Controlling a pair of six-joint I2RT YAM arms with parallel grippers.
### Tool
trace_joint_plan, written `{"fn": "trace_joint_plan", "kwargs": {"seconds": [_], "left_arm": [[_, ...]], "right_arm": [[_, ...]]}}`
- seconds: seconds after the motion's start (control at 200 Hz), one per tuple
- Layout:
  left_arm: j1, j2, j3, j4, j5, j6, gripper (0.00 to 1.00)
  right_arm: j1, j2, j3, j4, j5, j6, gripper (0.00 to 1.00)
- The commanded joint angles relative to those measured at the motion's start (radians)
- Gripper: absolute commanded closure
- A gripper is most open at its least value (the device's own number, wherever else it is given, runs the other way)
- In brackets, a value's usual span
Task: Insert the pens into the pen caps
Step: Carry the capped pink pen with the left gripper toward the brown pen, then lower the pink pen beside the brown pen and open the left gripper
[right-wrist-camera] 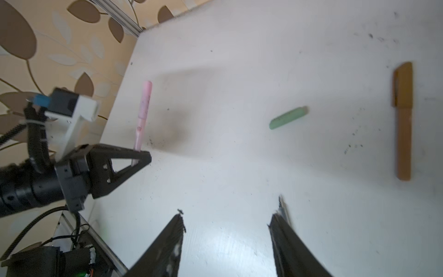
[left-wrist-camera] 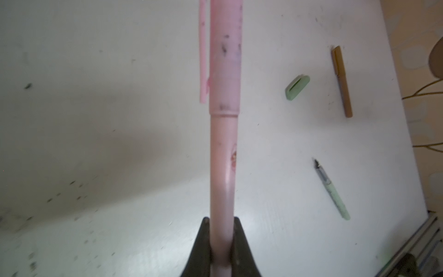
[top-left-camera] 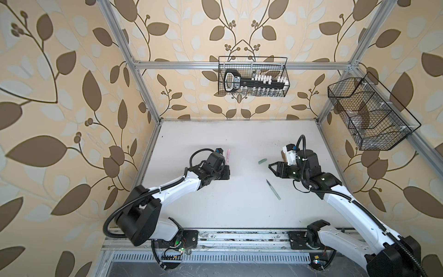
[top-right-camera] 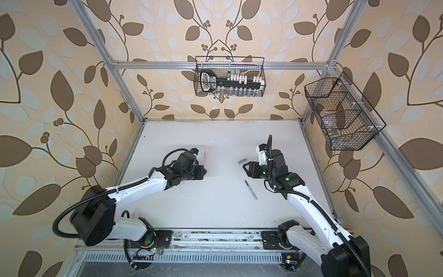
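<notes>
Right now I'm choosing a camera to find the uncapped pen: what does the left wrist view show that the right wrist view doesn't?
Left wrist only: the green pen at full length, uncapped, lying on the table. Right wrist only: the right gripper, open and empty, and the left gripper seen from outside. Both: the pink pen, capped, clamped in the left gripper; the green cap and the capped brown pen lying apart.
</notes>
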Motion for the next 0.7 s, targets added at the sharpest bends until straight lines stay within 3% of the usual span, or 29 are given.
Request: {"fn": "trace_joint_plan", "kwargs": {"seconds": [0.0,0.14,0.28,0.5,0.7], "left_arm": [[-0.064,0.172,0.177,0.195,0.077,-0.137,1.0],[-0.157,0.424,0.422,0.217,0.108,-0.232,1.0],[-0.178,0.602,0.58,0.242,0.156,-0.337,1.0],[-0.241,0.766,0.805,0.123,0.119,-0.337,1.0],[-0.255,0.884,0.918,0.1,0.116,-0.45,1.0]], "right_arm": [[-0.036,-0.074,-0.025,-0.08,0.081,0.01,0.41],[-0.114,-0.164,-0.04,-0.152,0.128,0.008,0.4],[-0.223,-0.254,-0.041,-0.184,0.122,0.007,0.39],[-0.371,-0.298,-0.067,-0.166,-0.035,-0.02,0.38],[-0.418,-0.32,-0.107,-0.127,-0.155,-0.013,0.38]]}}
